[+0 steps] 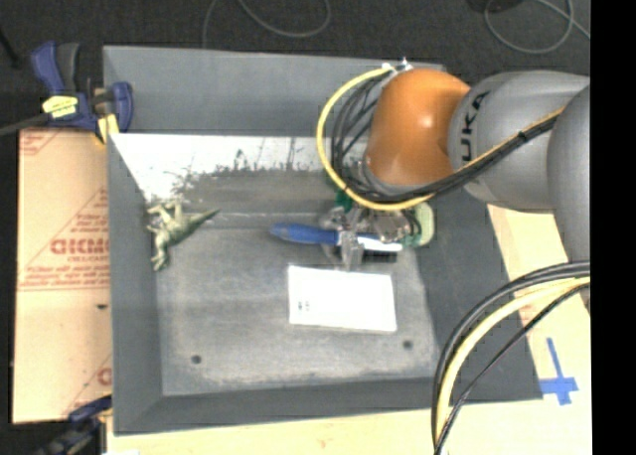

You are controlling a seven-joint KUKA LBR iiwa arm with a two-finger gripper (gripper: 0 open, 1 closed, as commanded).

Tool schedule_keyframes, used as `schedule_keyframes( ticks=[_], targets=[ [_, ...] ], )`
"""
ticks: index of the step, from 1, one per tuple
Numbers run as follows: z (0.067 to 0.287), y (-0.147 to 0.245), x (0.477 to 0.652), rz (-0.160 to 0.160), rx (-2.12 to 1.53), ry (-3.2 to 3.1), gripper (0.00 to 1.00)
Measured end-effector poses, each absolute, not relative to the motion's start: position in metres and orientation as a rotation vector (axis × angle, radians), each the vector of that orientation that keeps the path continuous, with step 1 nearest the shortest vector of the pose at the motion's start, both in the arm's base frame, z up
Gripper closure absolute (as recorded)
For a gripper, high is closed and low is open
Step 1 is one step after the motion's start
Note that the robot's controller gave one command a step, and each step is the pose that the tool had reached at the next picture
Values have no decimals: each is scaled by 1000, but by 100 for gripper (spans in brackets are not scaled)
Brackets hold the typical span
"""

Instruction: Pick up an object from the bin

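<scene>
Grey bin (209, 344), floor mostly bare. Nearest, in the lower centre of the frame, was a flat white card (341, 299), lying level with its long side across the frame. Just above it, at frame centre, the end effector (350, 244) stood low over the bin floor. It was at the right end of a blue-handled tool (301, 234) that lay across the floor, handle pointing left. Tool and card sat close but apart. How far the end effector was open could not be told, nor whether it had hold of the tool. The wrist's orange cover (412, 135) and looped cables (338, 145) blocked the view from the upper right. A small green item (426, 226) showed just right of the end effector, under the cover's edge. Farther off, at left of frame, lay a green and tan toy figure (171, 225), well apart from the rest, close to the left wall.
</scene>
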State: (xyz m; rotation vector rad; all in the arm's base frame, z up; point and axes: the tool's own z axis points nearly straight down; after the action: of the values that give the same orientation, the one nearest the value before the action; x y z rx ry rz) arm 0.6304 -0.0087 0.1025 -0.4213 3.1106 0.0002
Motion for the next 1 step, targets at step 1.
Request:
schedule_keyframes(
  ticks=[1],
  targets=[
    [112, -9, 630, 0, -420, 3110, 100]
  ],
)
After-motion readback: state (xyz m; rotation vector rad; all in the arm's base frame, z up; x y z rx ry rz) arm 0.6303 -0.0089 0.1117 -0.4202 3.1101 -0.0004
